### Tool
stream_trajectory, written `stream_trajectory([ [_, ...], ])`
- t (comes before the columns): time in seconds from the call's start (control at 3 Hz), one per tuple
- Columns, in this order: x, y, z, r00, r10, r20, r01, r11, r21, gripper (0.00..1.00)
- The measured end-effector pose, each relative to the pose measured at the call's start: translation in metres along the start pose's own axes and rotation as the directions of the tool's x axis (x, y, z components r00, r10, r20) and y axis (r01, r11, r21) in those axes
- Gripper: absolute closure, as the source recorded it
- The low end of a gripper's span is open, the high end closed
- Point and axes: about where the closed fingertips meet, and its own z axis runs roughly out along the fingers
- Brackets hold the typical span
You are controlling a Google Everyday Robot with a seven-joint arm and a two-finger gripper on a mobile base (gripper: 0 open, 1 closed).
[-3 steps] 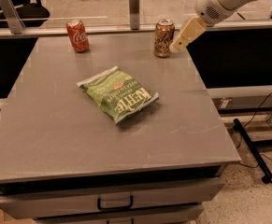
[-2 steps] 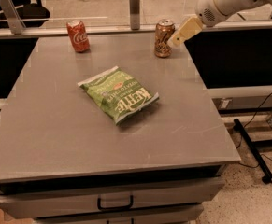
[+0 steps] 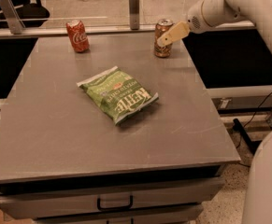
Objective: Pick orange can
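Note:
The orange can (image 3: 161, 49) is copper-brown with a silver top. It stands upright at the far right of the grey table (image 3: 56, 125). My gripper (image 3: 167, 36) reaches in from the upper right on a white arm (image 3: 219, 6). Its cream tip overlaps the can from the right at about mid-height. I cannot tell whether it touches the can.
A red Coca-Cola can (image 3: 77, 36) stands at the far left of the table. A green Kettle chip bag (image 3: 119, 94) lies in the middle. A glass rail with metal posts (image 3: 133, 1) runs behind the table. Drawers (image 3: 114, 202) sit under the front edge.
My gripper has moved left towards the orange can, and its tip now overlaps the can's middle. The cans and the bag have not moved.

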Motion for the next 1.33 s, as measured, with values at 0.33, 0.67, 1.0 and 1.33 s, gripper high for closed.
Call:
stream_trajectory([
  [0.33,0.005,0.009,0.018,0.997,0.082,0.005,-0.082,0.9958,-0.040,0.00],
  [0.67,0.001,0.017,0.035,0.990,0.139,0.035,-0.136,0.9869,-0.087,0.18],
  [1.0,0.001,0.018,0.047,0.981,0.180,0.066,-0.172,0.9788,-0.111,0.42],
  [1.33,-0.006,0.014,0.047,0.971,0.207,0.116,-0.191,0.9726,-0.132,0.65],
])
